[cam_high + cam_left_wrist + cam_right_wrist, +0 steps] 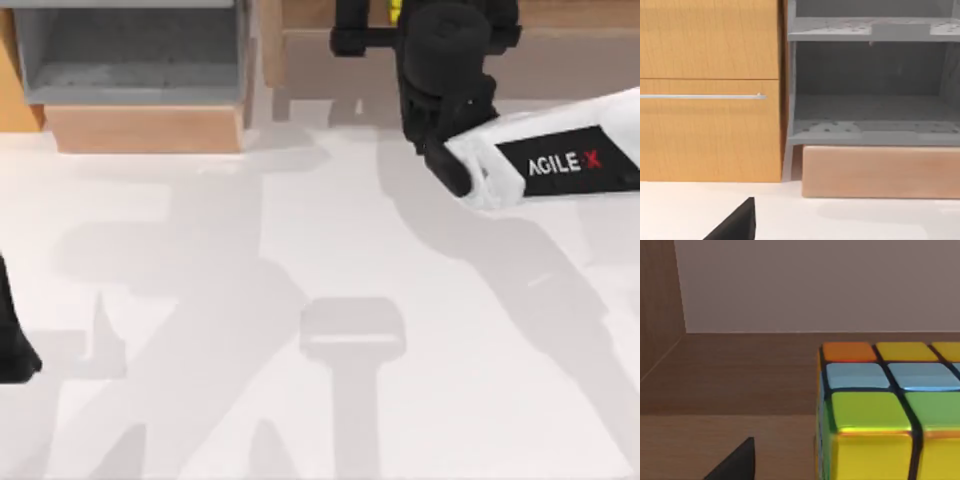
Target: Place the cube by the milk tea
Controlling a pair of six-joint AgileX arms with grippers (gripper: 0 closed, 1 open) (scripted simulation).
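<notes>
reaching into the wooden compartment (560,50) at the far right of the table (300,300), the right arm (560,165) stretches from the right edge toward the back, and its black gripper (445,95) sits at the front edge of that compartment. from above i cannot tell if its fingers are spread or closed, because the wrist covers them. in the right wrist view the cube (890,410) is very close, resting on the wooden floor of the compartment, with its orange, yellow, blue and green tiles facing up. a dark finger tip (735,462) shows in that view, apart from the cube and not touching it, so i judge that the cube is not grasped yet. a small bit of yellow (394,10) at the far edge of the top view, just beside the gripper, may be the same cube, but i am not sure.

the left arm (12,340) is parked at the left edge of the table. its wrist view looks at an orange drawer front (710,90) with a metal handle (702,96) and at a grey shelf unit (870,80) on a pale wooden base (880,172).

i think the task is at its start: the approach is almost finished, but grasping, lifting out, carrying and placing beside the milk tea are all left to do. where the cup stands i cannot say.
</notes>
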